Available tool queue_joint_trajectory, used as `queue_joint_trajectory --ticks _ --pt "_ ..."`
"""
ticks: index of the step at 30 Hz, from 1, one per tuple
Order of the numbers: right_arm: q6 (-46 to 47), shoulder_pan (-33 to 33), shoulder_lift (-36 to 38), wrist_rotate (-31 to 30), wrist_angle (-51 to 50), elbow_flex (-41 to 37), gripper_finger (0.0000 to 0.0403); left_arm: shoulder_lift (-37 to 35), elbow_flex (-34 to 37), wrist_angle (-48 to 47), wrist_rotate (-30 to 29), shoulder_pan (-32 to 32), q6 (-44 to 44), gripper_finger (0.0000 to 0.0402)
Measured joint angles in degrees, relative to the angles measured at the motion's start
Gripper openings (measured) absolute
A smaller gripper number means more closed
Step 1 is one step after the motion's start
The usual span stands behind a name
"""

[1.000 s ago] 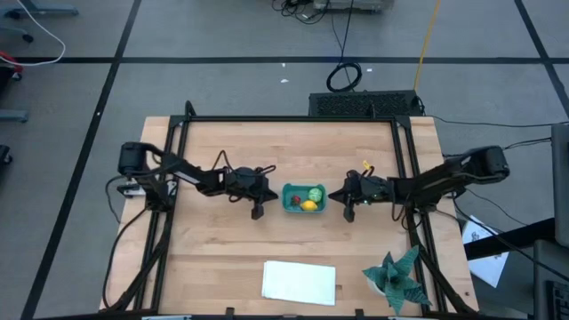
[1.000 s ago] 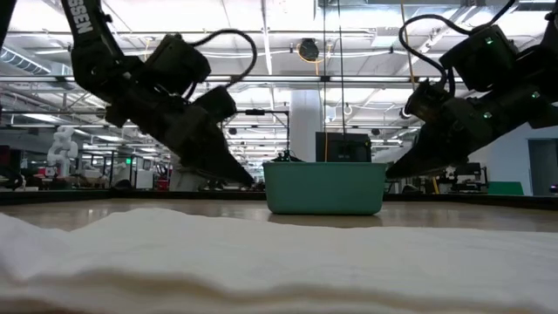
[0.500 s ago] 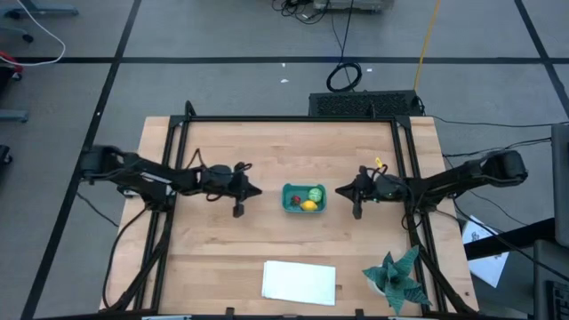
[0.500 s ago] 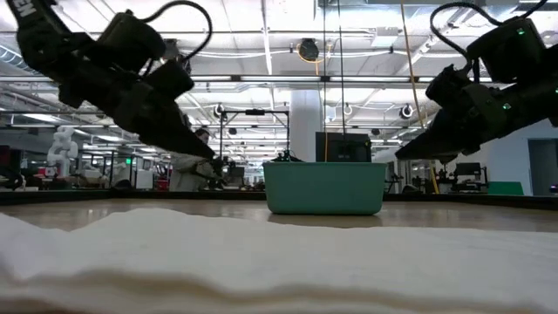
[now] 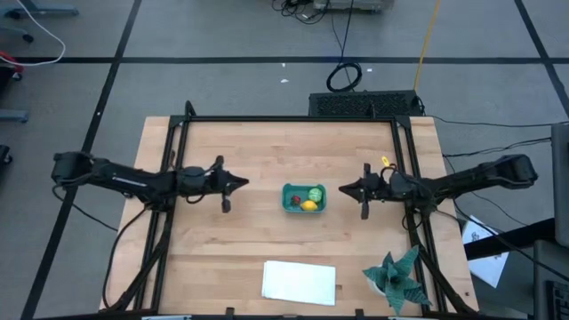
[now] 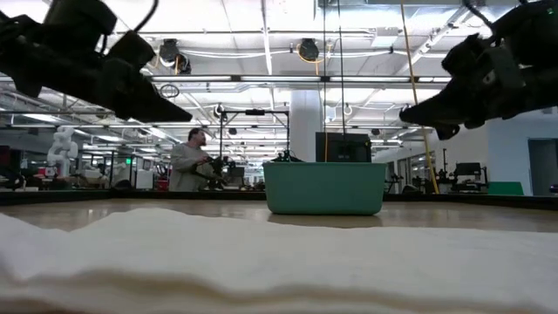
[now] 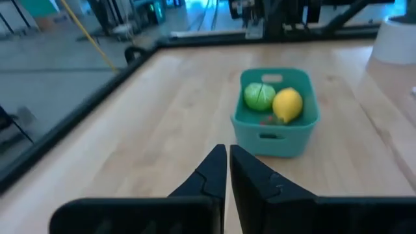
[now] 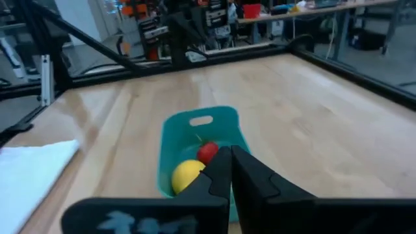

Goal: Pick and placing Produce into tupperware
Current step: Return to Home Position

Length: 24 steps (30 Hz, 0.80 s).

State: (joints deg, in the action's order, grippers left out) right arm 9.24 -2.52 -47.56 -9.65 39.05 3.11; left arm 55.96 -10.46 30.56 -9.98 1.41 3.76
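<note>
The teal tupperware [image 5: 304, 188] stands on its base at the table's middle. All three pieces of produce lie in it: a green ball [image 7: 259, 96], a yellow lemon [image 7: 287, 104] and a small red piece [image 8: 207, 152]. My left gripper [image 5: 244, 184] hovers to the tub's left, shut and empty, pointing at the tub nearly level. My right gripper [image 5: 342, 188] hovers to the tub's right, also shut and empty, pointing level toward it. In the low view both the left gripper [image 6: 187, 116] and the right gripper [image 6: 403, 113] are well above the tub's rim [image 6: 324, 164].
A folded white cloth [image 5: 300, 282] lies at the table's near edge, and a spiky teal plant [image 5: 397, 277] stands at the near right corner. Black frame rails [image 5: 293, 119] run round the table. A person [image 6: 185, 166] stands in the room beyond.
Both arms have drawn back from the tub and risen. The left gripper went toward the table's left edge, the right toward its right edge, and each tipped up nearer to level. The tub and the produce in it have stayed put.
</note>
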Motion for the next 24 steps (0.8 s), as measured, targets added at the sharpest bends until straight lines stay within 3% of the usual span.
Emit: queue_joint_trajectory --ticks 8,24 --pt "-2.0 -3.2 5.5 -7.0 -4.6 -0.1 0.0001 -9.4 3.8 0.0 -5.7 -3.7 3.0 0.0026" --pt "-9.8 -3.6 15.0 -6.6 -6.7 -0.2 0.0 -20.5 8.3 -0.5 -6.2 -5.1 4.3 0.0026"
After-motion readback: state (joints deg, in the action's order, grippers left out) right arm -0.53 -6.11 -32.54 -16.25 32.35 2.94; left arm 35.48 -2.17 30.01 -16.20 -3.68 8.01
